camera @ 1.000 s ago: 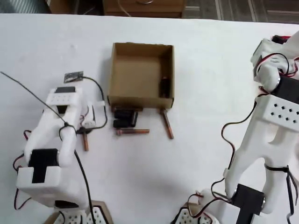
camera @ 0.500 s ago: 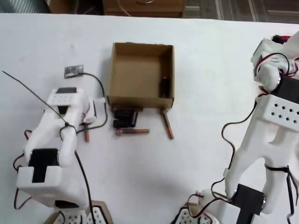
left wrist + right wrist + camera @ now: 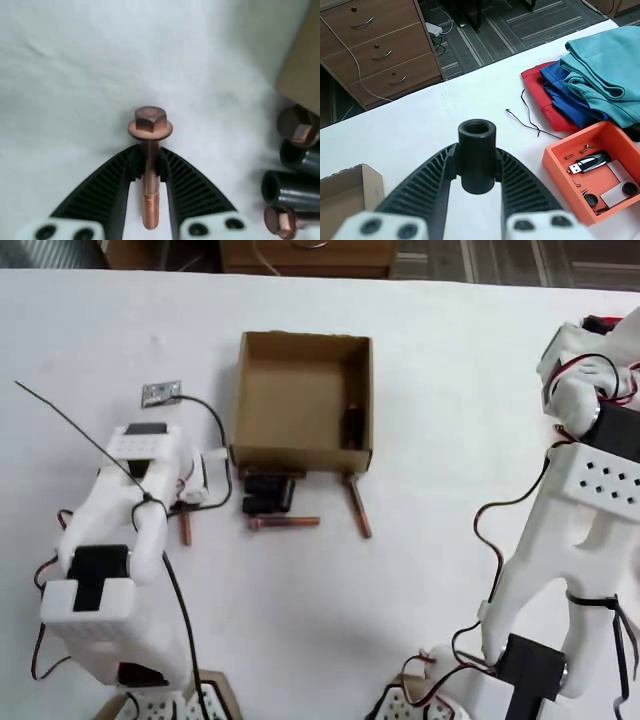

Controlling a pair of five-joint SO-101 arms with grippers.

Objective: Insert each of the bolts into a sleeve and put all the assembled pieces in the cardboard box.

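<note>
My left gripper (image 3: 149, 167) is shut on the shank of a copper bolt (image 3: 149, 150), whose hex head points away from the wrist just above the white table. From above, that bolt (image 3: 185, 528) lies left of the cardboard box (image 3: 252, 400). My right gripper (image 3: 477, 167) is shut on a black sleeve (image 3: 477, 155), held upright with its bore showing, high over the table's right side. Two black sleeves (image 3: 268, 493) and three loose bolts (image 3: 285, 523) (image 3: 358, 505) lie in front of the box. A dark piece (image 3: 352, 426) rests inside the box against its right wall.
The right arm (image 3: 590, 490) stands at the table's right edge. A small metal plate (image 3: 160, 393) and the left arm's cables (image 3: 215, 440) lie left of the box. In the right wrist view an orange tray (image 3: 555, 160) and folded clothes (image 3: 590, 85) lie on the table, with drawers beyond it.
The left arm's body has shifted slightly away from the near edge, and the bolt at its fingers has moved a little toward the box. The right arm has kept still.
</note>
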